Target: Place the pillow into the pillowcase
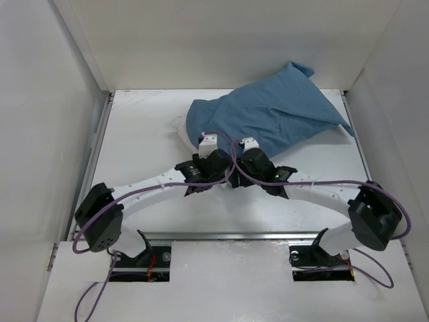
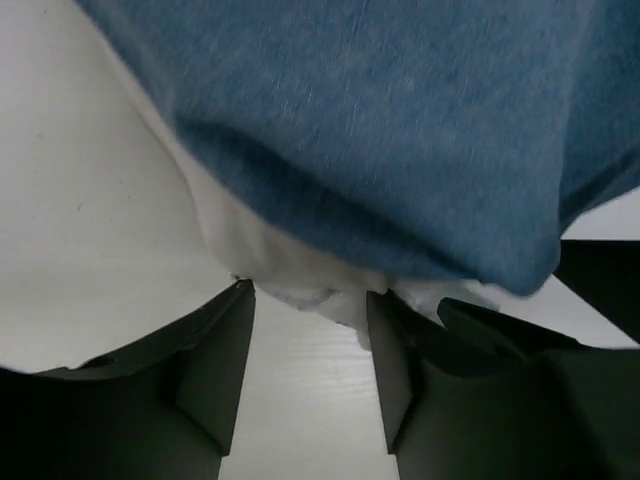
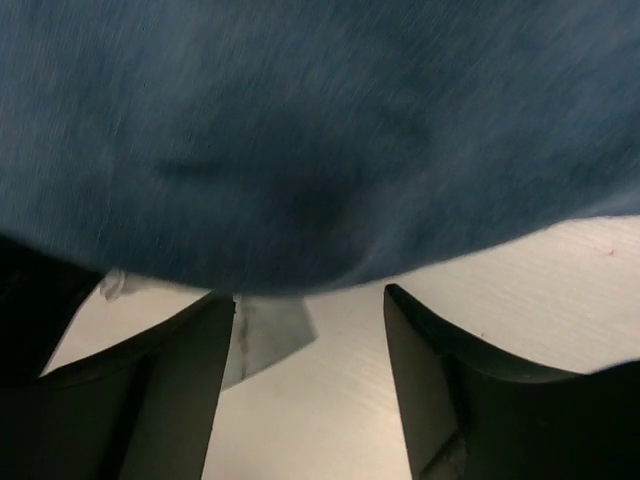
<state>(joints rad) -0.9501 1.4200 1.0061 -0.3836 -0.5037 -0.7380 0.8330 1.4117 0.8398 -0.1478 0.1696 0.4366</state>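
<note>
The slate-blue pillowcase (image 1: 268, 114) lies at the back middle of the table and covers most of the white pillow. Only a strip of pillow (image 1: 179, 127) shows at its left edge. In the left wrist view the pillow's white edge (image 2: 290, 270) pokes out under the blue cloth (image 2: 400, 130), just beyond my open left gripper (image 2: 312, 300). In the right wrist view the pillowcase (image 3: 320, 130) fills the top, and a small white tag (image 3: 270, 335) sticks out beneath it by my open right gripper (image 3: 310, 310). Both grippers (image 1: 208, 142) (image 1: 249, 143) sit side by side at the near edge of the bundle.
White walls (image 1: 74, 74) enclose the table on the left, back and right. The pillowcase's far corner (image 1: 301, 67) leans up against the back wall. The arms' purple cables (image 1: 231, 161) loop between the two wrists.
</note>
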